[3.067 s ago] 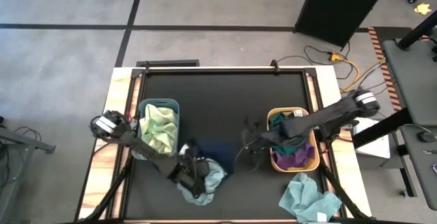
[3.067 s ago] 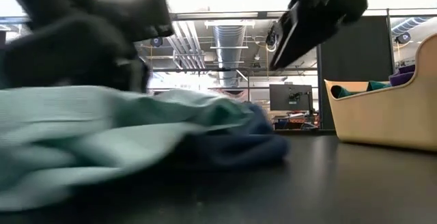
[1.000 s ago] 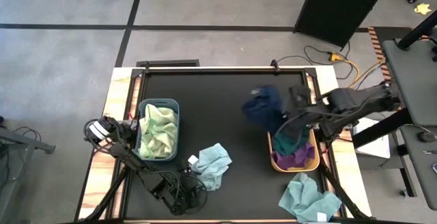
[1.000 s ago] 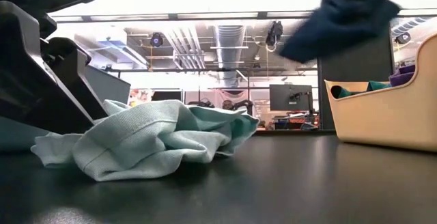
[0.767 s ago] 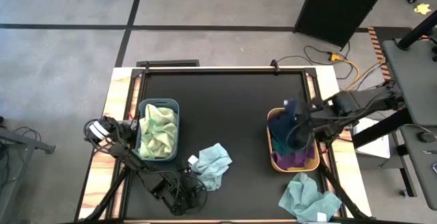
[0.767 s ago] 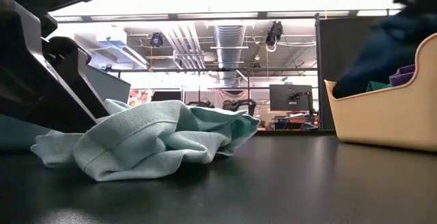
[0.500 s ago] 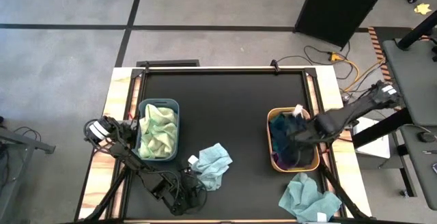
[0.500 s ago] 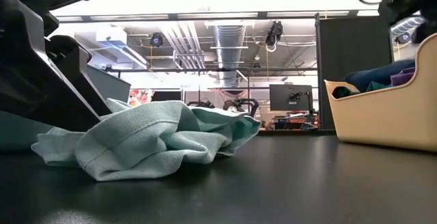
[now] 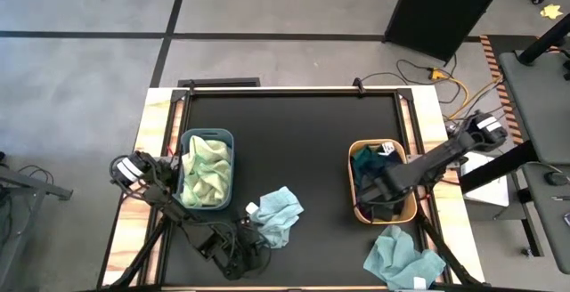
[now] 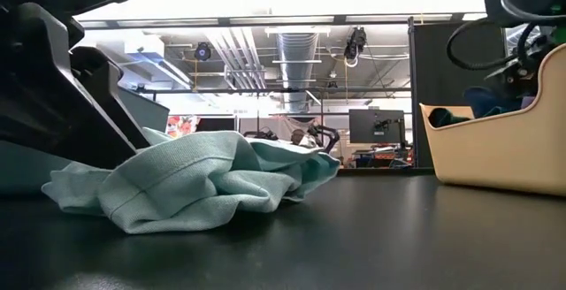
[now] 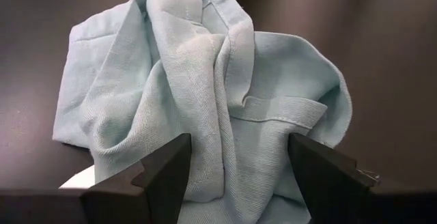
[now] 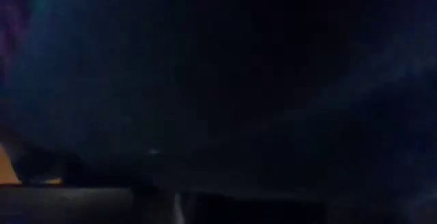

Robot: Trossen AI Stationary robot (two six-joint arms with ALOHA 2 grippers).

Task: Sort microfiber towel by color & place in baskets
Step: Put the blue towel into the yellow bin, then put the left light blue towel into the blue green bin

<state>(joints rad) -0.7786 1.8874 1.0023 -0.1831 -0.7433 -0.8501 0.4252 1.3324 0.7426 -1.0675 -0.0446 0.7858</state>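
A light blue-grey towel point(image 9: 278, 216) point(image 10: 195, 184) lies crumpled on the table near the near edge. My left gripper point(image 9: 249, 237) point(image 11: 235, 183) is open and low at the towel's near-left side. In the left wrist view the towel point(image 11: 205, 94) reaches back between the two fingers; I cannot tell whether they touch it. My right gripper point(image 9: 378, 190) is down inside the orange-tan basket point(image 9: 354, 185) point(image 10: 495, 153), among navy, teal and purple towels point(image 9: 367, 163). The right wrist view shows mostly dark navy cloth point(image 12: 205, 80). The grey-blue basket point(image 9: 207, 135) holds pale yellow-green towels point(image 9: 207, 172).
A second light blue-grey towel point(image 9: 405, 256) lies at the table's near right corner, just nearer than the orange-tan basket. The black table top point(image 9: 294, 141) is bare between the two baskets and toward the far edge. The left arm's body point(image 10: 62, 87) fills the low view's left.
My right gripper has carried the navy towel from above the table's middle toward the right edge, over the orange-tan basket, and has gone down into it. The navy towel, hanging in the air a second ago, now lies in that basket.
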